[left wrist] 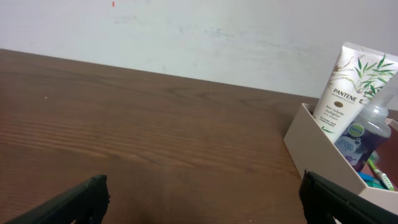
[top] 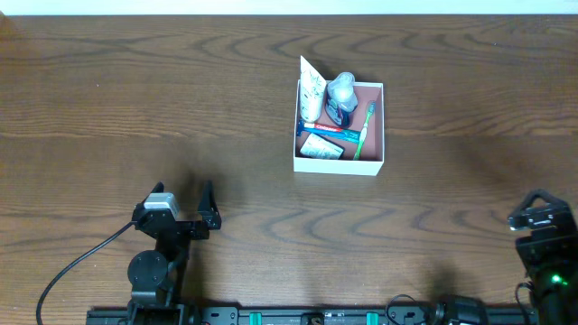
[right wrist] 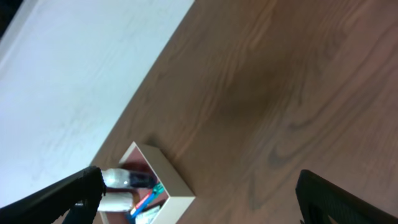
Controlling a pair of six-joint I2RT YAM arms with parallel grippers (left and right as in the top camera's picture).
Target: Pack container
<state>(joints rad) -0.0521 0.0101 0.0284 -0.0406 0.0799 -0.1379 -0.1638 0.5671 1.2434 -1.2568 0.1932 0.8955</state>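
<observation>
The container [top: 340, 163] is a square white box with a pink-brown inside, standing at mid table. In it are a white Pantene tube [top: 312, 90] leaning on the far left corner, a clear bottle [top: 341, 88], a green toothbrush [top: 366, 131] and a small white box [top: 321, 148]. My left gripper [top: 183, 197] is open near the front left, well short of the container. My right gripper [top: 540, 208] is open at the front right. The left wrist view has the container [left wrist: 320, 149] and tube [left wrist: 348, 87] to the right of the open left gripper [left wrist: 202, 199]. The right wrist view has the container [right wrist: 171, 174] near the left finger of the open right gripper [right wrist: 199, 199].
Dark wood table [top: 108, 99] all around the container. A pale wall [left wrist: 186, 31] runs along the table's far edge. A black cable [top: 72, 266] trails from the left arm's wrist toward the front left.
</observation>
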